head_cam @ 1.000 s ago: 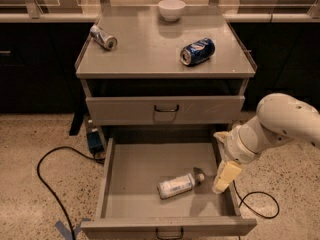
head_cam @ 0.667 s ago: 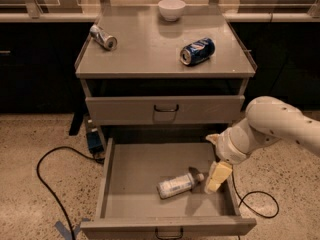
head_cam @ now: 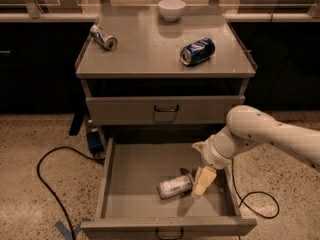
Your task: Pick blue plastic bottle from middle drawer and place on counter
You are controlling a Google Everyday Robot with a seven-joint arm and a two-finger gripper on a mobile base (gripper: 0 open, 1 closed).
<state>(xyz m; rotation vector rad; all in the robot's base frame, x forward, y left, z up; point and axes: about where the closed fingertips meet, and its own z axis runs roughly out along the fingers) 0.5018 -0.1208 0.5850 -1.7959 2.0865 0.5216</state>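
The blue plastic bottle (head_cam: 175, 185) lies on its side in the open middle drawer (head_cam: 107, 176), right of centre, with its cap pointing right. It is whitish with a pale label. My gripper (head_cam: 202, 180) hangs from the white arm that comes in from the right. It is down inside the drawer, right at the bottle's cap end, and whether it touches the bottle does not show. The counter (head_cam: 150, 54) is the grey metal top of the cabinet, above and behind.
On the counter lie a dark blue soda can (head_cam: 197, 51) and a silver can (head_cam: 103, 37), and a white bowl (head_cam: 171, 9) stands at the back. The upper drawer (head_cam: 165, 109) is closed. A black cable (head_cam: 42, 176) and a blue object (head_cam: 93, 140) are on the floor to the left.
My arm has moved left and the gripper has come up against the bottle's cap end. The bottle lies where it was.
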